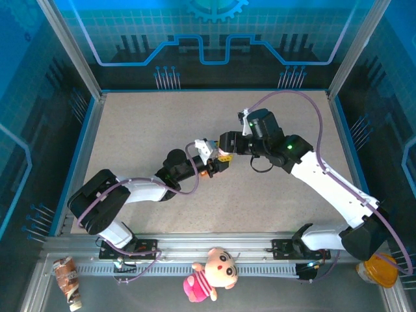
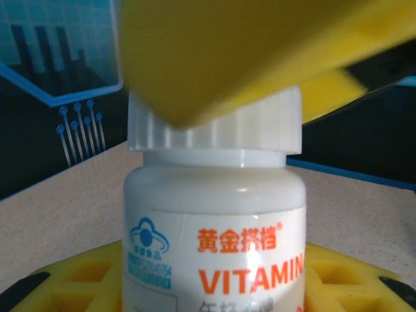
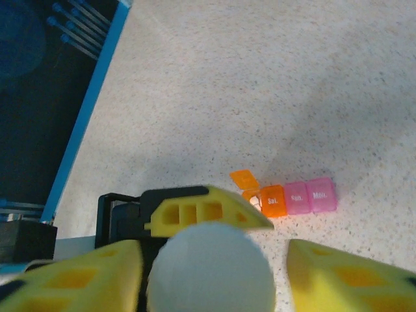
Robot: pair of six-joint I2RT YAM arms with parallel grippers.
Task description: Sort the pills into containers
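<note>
The right claw (image 3: 213, 276) stands open astride a white ribbed cap (image 2: 260, 127), a yellow finger (image 3: 351, 279) on each side with a thin gap showing to the cap. The left claw (image 2: 208, 296) is closed on the body of the bottle (image 2: 214, 214) under that cap and holds it upright above the table (image 3: 260, 78).

The label reads "VITAMIN" in orange capitals below four orange Chinese characters, 黄金搭档, with a small blue logo beside them.

Past the cap, the containers (image 3: 296, 197) lie flat on the table, well apart from its blue-trimmed side edge. They form a short strip with an orange box marked "Sat." and pink boxes marked "Sun." and "Mon." One orange lid (image 3: 244, 178) at the strip's end stands open.

The strip looks light, stiff and slippery, likely to skate if nudged. Its thin hinged lids seem the weak part, so it is best pinched across the narrow width, clear of the flaps. The cap's ribs should give good purchase for twisting.

A white pill can be seen in the open orange box.
</note>
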